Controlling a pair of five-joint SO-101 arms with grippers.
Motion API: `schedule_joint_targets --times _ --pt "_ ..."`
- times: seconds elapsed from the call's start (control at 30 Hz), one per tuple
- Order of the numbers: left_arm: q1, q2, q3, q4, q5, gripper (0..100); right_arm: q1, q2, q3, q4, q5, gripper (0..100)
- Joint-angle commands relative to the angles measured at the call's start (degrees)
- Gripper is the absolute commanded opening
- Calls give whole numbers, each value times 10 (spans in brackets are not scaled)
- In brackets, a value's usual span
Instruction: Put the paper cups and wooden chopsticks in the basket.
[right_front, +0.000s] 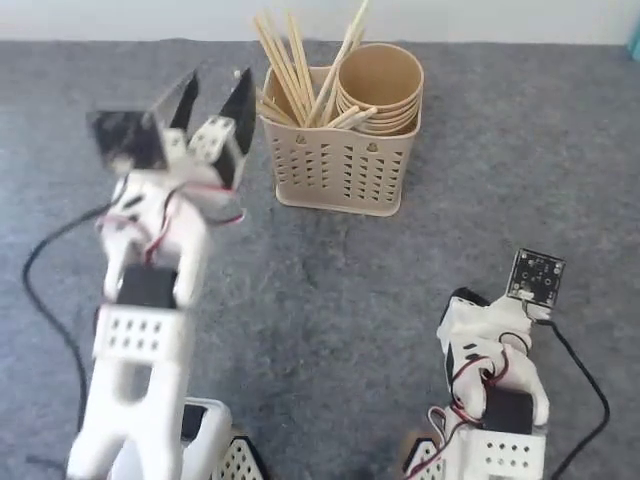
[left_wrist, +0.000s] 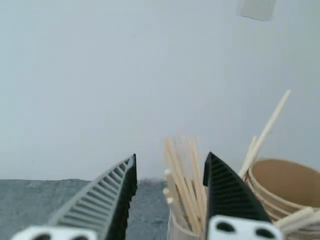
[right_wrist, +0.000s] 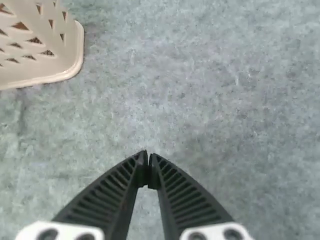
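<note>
A beige perforated basket (right_front: 340, 170) stands at the back middle of the grey carpet. Stacked paper cups (right_front: 380, 88) sit in its right half and several wooden chopsticks (right_front: 292, 62) lean in its left half. The left wrist view shows the same chopsticks (left_wrist: 182, 187) and cups (left_wrist: 285, 187). My left gripper (right_front: 213, 93) (left_wrist: 170, 167) is raised just left of the basket, open and holding nothing. My right gripper (right_wrist: 148, 156) is shut with nothing in it, low over bare carpet near the front right; the basket's corner (right_wrist: 37, 45) lies beyond it.
The right arm's body (right_front: 495, 380) is folded at the front right. A black cable (right_front: 45, 290) loops on the carpet at the left. A pale wall (left_wrist: 150, 75) rises behind the table's far edge.
</note>
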Motion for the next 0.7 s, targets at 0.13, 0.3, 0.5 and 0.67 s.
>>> schedule_joint_targets --times 0.13,0.3,0.5,0.67 --pt "-74 -248 136 94 0 206 -9 -8 -10 0 -4 8" --pt "-100 -424 266 162 0 184 -9 -9 -11 31 -4 8" --pt "-110 -553 346 251 -1 5 -8 -9 -9 44 -3 8" --pt "-124 -527 365 259 0 12 -8 -8 -3 44 -3 8"
